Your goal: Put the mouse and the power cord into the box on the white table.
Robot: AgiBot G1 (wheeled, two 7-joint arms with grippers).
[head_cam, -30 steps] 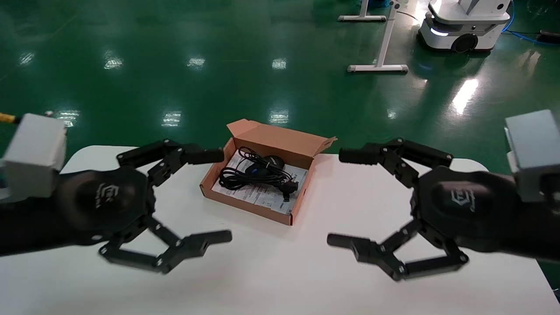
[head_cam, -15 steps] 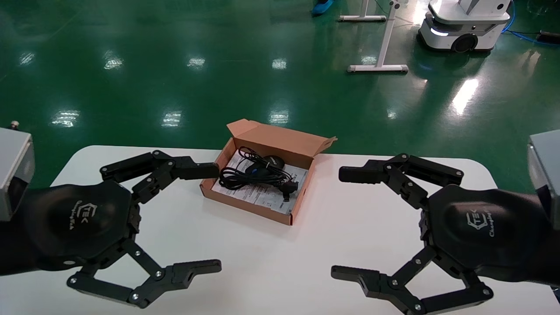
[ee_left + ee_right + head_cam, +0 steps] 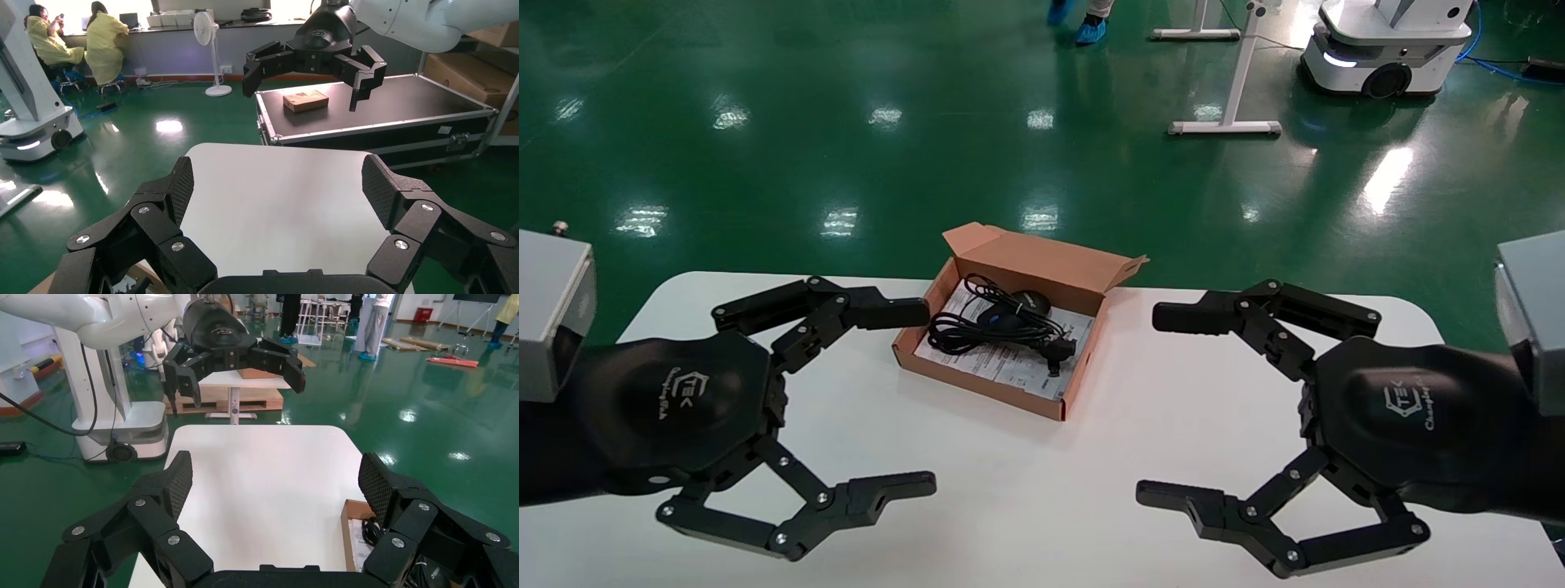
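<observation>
The brown cardboard box point(image 3: 977, 382) sits open at the middle back of the white table point(image 3: 1026, 506), lid flap raised. Inside it, on the printed sheet, lies the black mouse point(image 3: 1031, 301). The coiled power cord point(image 3: 989, 327) lies beside it, plug toward the right. My left gripper point(image 3: 915, 400) hovers open left of the box and holds nothing. My right gripper point(image 3: 1160, 404) hovers open to the right, also holding nothing. In the right wrist view my right gripper point(image 3: 275, 478) frames bare tabletop, with the box point(image 3: 350, 539) and power cord point(image 3: 369, 530) at one side. My left gripper point(image 3: 278, 187) spans only bare table.
Green floor surrounds the table. A white mobile robot base point(image 3: 1385, 49) and a white stand's foot point(image 3: 1226, 126) are at the back right. A person's blue-covered feet point(image 3: 1083, 28) are at the far back. A black case point(image 3: 379, 116) lies beyond the table's right end.
Both grippers drew back toward the table's near edge and slightly outward, still open. The box and its contents stayed put. A person's feet came into view at the back.
</observation>
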